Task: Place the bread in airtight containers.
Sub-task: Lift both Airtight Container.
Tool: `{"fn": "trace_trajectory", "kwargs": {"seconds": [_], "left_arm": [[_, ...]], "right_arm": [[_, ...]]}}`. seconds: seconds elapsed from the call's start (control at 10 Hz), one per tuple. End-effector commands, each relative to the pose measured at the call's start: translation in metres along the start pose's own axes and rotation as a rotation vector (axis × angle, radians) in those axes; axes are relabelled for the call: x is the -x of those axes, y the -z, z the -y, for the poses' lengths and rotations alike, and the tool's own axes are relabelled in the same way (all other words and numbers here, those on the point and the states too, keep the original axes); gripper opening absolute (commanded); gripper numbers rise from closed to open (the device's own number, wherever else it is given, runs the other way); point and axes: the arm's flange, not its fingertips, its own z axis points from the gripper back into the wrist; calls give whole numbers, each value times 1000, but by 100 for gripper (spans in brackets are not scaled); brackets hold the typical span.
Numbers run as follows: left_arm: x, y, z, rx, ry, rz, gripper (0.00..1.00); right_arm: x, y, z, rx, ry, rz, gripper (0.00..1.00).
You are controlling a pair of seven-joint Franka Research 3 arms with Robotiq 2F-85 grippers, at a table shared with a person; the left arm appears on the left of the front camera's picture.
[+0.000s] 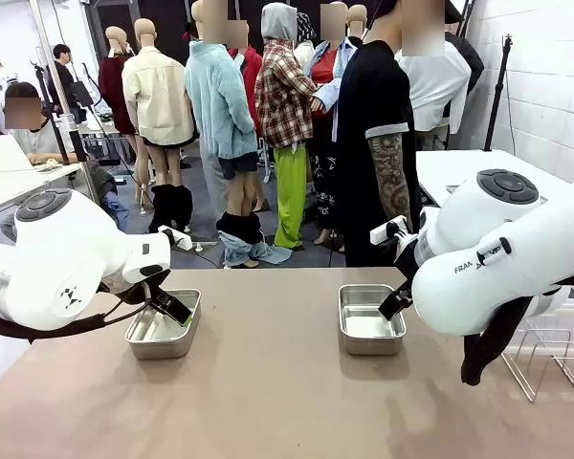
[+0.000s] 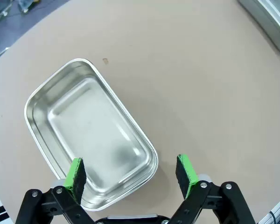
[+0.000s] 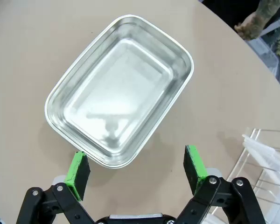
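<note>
Front view: two steel tubs rest on the brown table [image 1: 268, 402], well apart, both open-topped. Left tub [image 1: 163, 330] sits under the left arm [image 1: 67, 263]; right tub [image 1: 369, 320] sits just beside the right arm [image 1: 517, 258]. A person [image 1: 378, 143] in black stands at the far edge. A wire rack [image 1: 545, 359] stands at the table's right end.

Left wrist view: left jaws spread wide, holding nothing. One green pad [image 2: 75, 179] hangs over the left tub's near rim, the other over bare table. Tub interior is bare steel.

Right wrist view: right jaws spread wide, holding nothing. One pad hangs over the right tub's near rim, the other over bare table. Interior is bare steel, with the rack off to one side
</note>
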Motion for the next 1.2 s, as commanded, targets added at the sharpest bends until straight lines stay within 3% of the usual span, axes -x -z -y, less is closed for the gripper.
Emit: {"fn": "trace_trajectory", "kwargs": {"seconds": [0.0,0.9,1.1], "left_arm": [[0,0,0,0,0,0,100],[0,0,2,0,4,0,100],[-25,-43,0,-105,74,37,100]], "right_arm": [[0,0,0,0,0,0,100],[0,0,0,0,0,0,100],[-4,-34,9,83,25,60,100]]}}
